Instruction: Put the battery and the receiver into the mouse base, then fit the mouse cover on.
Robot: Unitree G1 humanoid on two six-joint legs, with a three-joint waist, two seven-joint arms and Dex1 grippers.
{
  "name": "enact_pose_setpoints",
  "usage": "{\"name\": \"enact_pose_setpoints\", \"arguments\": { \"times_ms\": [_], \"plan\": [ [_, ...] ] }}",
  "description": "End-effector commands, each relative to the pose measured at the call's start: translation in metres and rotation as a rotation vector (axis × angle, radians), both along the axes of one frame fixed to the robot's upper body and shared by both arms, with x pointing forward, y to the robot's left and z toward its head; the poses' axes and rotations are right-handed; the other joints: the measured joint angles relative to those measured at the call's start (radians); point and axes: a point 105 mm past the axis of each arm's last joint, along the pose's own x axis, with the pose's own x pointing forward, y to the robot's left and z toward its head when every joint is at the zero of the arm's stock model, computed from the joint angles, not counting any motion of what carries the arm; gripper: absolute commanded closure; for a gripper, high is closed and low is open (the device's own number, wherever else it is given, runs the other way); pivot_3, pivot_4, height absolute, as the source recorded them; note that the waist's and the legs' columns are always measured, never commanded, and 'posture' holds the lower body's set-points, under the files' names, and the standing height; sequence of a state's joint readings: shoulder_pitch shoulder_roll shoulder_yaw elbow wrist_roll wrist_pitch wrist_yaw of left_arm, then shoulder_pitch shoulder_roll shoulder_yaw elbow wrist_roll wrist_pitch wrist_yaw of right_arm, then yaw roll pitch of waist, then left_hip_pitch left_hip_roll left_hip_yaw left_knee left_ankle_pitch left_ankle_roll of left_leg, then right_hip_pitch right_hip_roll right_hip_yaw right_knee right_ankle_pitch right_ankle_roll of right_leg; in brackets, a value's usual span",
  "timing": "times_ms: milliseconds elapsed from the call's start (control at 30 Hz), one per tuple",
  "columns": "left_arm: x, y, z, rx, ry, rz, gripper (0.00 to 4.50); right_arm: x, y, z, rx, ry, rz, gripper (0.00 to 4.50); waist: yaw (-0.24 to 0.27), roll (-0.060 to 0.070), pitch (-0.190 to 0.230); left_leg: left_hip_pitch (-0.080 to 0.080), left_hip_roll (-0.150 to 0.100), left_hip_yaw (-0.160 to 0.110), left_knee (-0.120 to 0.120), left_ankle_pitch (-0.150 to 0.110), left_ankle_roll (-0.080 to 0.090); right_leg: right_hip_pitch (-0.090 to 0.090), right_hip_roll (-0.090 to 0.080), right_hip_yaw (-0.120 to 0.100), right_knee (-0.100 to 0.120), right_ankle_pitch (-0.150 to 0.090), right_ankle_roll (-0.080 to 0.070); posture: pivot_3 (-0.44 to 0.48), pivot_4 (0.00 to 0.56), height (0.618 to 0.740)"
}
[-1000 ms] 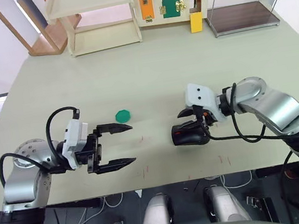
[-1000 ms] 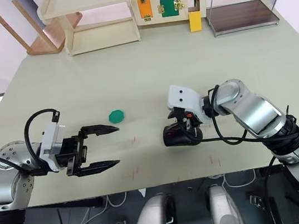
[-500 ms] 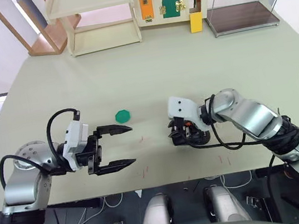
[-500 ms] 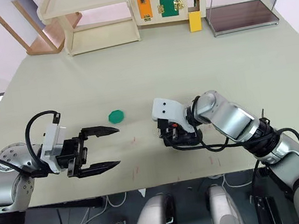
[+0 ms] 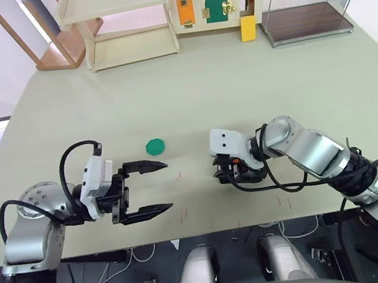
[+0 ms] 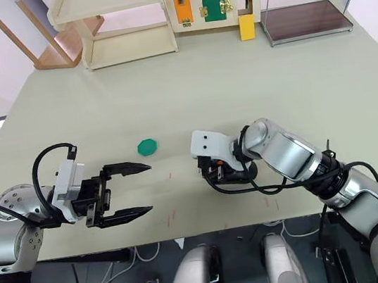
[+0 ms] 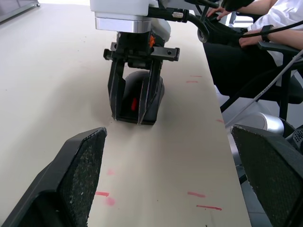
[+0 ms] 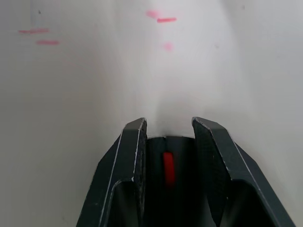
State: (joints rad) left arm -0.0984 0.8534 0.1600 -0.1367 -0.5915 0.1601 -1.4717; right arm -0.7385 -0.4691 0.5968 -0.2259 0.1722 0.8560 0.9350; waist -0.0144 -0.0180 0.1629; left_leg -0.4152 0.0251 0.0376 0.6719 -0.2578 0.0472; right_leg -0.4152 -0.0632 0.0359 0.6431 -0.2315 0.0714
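On the tabletop (image 5: 189,92) the right hand (image 7: 135,111) grips the mouse base (image 7: 139,97) near the front edge, the left hand (image 5: 146,188) hovers open, and no battery, receiver or cover lies loose.

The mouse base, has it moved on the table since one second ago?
No. The mouse base, held in the right claw, has stayed about where it was, no closer to the green disc than before.

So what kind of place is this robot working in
Probably a robotics test lab: a plain table with red marker ticks, a latch practice board and small shelves along its far edge.
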Motion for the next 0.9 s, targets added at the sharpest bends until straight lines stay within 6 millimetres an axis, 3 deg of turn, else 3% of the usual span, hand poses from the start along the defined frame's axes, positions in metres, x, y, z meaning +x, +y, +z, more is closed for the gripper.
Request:
{"name": "enact_pose_setpoints", "arguments": {
  "times_ms": [33, 133, 300, 467, 567, 900],
  "plan": [
    [-0.002, 0.000, 0.009, -0.006, -0.051, -0.010, 0.00, 0.000, -0.005, 0.034, 0.132, -0.067, 0.036, 2.91, 0.000, 0.000, 0.000, 0.000, 0.000, 0.000, 0.000, 0.000, 0.000, 0.000, 0.000, 0.000, 0.000, 0.000, 0.000, 0.000, 0.150, 0.740],
    [0.000, 0.000, 0.009, -0.008, -0.051, -0.013, 0.00, 0.002, -0.019, 0.048, 0.226, -0.078, 0.014, 2.91, 0.001, 0.000, 0.000, 0.000, 0.000, 0.000, 0.000, 0.000, 0.000, 0.000, 0.000, 0.000, 0.000, 0.000, 0.000, 0.000, 0.150, 0.740],
    [0.001, 0.000, 0.009, -0.009, -0.051, -0.021, 0.00, -0.004, -0.043, 0.052, 0.374, -0.099, 0.012, 2.91, 0.002, -0.001, 0.000, 0.000, 0.000, 0.000, 0.000, 0.000, 0.000, 0.001, 0.000, -0.002, 0.000, 0.000, 0.000, 0.000, 0.150, 0.740],
    [0.002, -0.001, 0.009, -0.011, -0.052, -0.024, 0.00, -0.012, -0.062, 0.045, 0.499, -0.109, -0.009, 2.91, -0.001, 0.000, 0.000, 0.000, 0.000, 0.000, -0.001, 0.000, 0.000, 0.001, 0.000, -0.002, -0.001, 0.000, 0.000, 0.000, 0.150, 0.740],
    [0.003, -0.002, 0.008, -0.011, -0.050, -0.027, 0.00, -0.012, -0.073, 0.029, 0.499, -0.119, -0.065, 2.91, -0.001, 0.000, 0.000, 0.001, 0.000, 0.000, 0.000, 0.000, 0.000, 0.002, 0.000, -0.002, 0.000, 0.000, 0.000, 0.000, 0.150, 0.740],
    [0.005, -0.002, 0.010, -0.006, -0.054, -0.033, 0.00, -0.012, -0.086, 0.019, 0.696, -0.162, -0.086, 2.91, 0.001, 0.000, 0.000, 0.001, 0.000, 0.001, 0.000, 0.001, -0.002, 0.002, 0.001, -0.002, 0.000, 0.000, 0.000, 0.000, 0.150, 0.740]
  ]
}}
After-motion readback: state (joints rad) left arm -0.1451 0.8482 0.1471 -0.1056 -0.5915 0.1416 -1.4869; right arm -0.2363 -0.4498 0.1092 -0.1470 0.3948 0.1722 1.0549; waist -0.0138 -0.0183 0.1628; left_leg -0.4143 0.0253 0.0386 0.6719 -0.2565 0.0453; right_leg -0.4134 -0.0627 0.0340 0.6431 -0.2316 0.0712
